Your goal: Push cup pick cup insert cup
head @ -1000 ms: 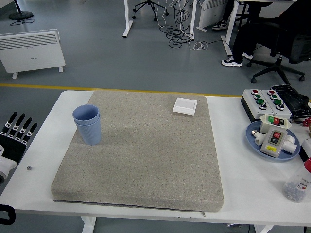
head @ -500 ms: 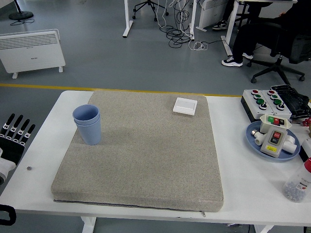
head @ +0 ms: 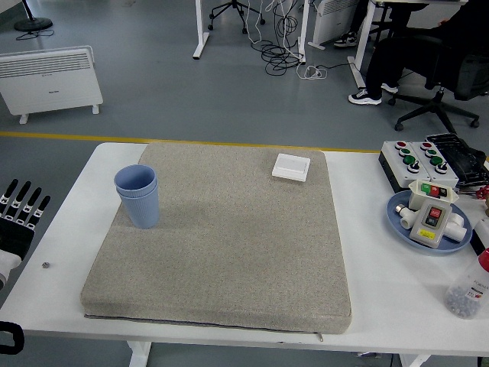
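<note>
Head view: two pale blue plastic cups (head: 138, 196), one nested inside the other, stand upright near the left edge of a grey fabric mat (head: 229, 252) that covers most of the white table (head: 382, 306). The black five-fingered left hand (head: 17, 222) sits at the picture's left edge, off the table, fingers straight and spread, holding nothing — the stack lies to its right and a little farther from the robot, well apart from it. The right hand is out of sight, so the left is the nearer. With one cup already seated in the other, the insertion looks done; the stack's long axis runs vertical.
</note>
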